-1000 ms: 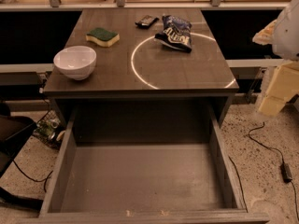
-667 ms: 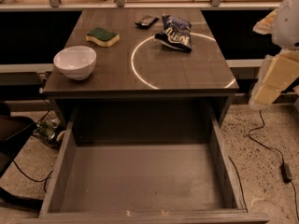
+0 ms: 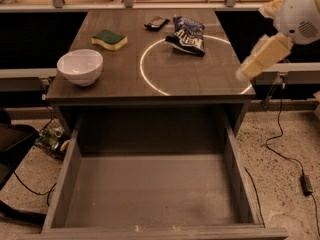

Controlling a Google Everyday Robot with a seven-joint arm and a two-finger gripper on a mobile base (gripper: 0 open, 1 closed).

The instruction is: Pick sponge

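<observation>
The sponge (image 3: 109,39) is a small yellow block with a dark green top. It lies flat at the back left of the grey table top (image 3: 125,79), behind the white bowl (image 3: 80,67). My gripper (image 3: 261,59) hangs off the white arm at the right edge of the view. It is above the table's right side, far to the right of the sponge, and holds nothing.
A dark blue snack bag (image 3: 187,35) and a small flat black device (image 3: 156,22) lie at the back of the table. A white ring (image 3: 190,64) is marked on the top. An open drawer (image 3: 150,189) juts out in front. Cables run on the floor (image 3: 285,154) at the right.
My gripper has swung left, from beside the table to over its right edge. The sponge, bowl and bag have not moved.
</observation>
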